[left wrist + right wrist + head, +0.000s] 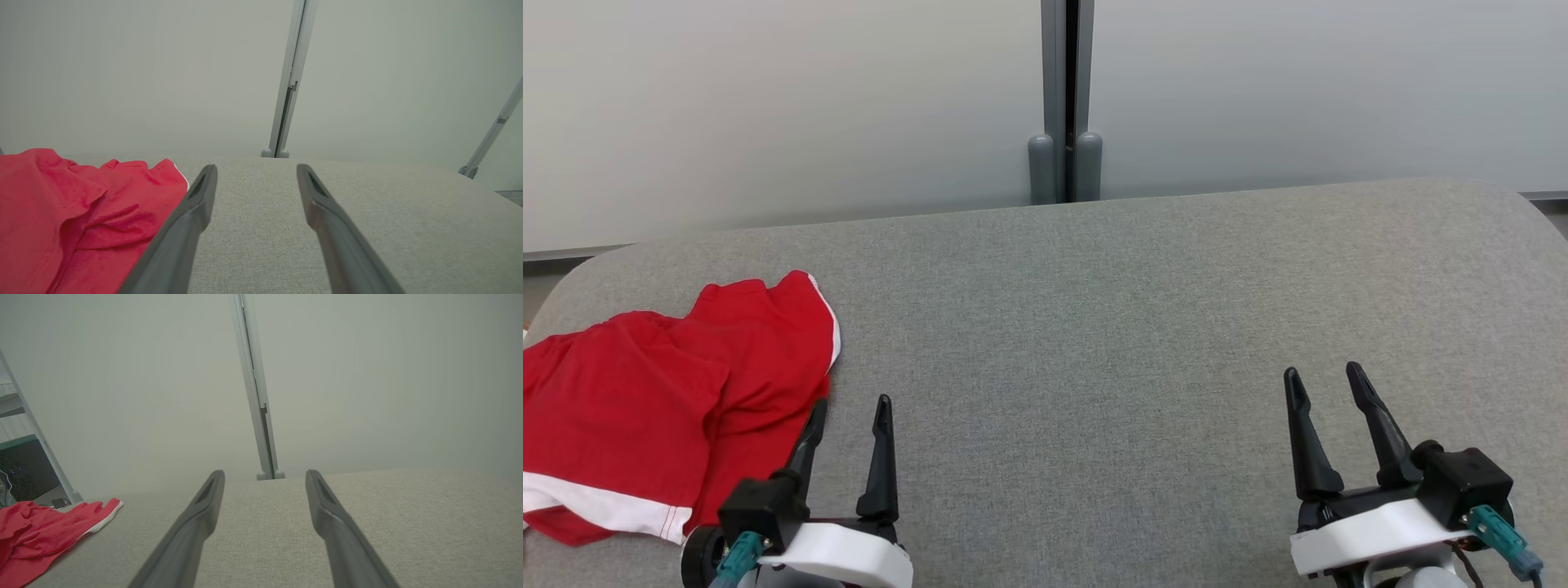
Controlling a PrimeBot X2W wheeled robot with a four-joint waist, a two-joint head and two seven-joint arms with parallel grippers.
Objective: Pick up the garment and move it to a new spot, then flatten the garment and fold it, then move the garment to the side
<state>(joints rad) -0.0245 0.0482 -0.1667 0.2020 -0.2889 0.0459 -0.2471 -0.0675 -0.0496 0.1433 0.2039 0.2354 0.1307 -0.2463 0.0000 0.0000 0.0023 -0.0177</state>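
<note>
A red garment with white trim [645, 400] lies crumpled at the left end of the grey padded table [1094, 343]. The left wrist view has the garment [77, 216] at its lower left, and the right wrist view has the garment [36, 535] at its far lower left. My left gripper [849, 404] stands open just right of the cloth, its left finger at the garment's edge, nothing between the fingers. My right gripper [1327, 374] is open over bare table at the lower right, far from the garment.
Pale partition panels rise behind the table, joined by a grey post [1064, 98] at the middle back. The table's far corners are rounded. A dark unit [24, 469] stands beyond the left end of the table.
</note>
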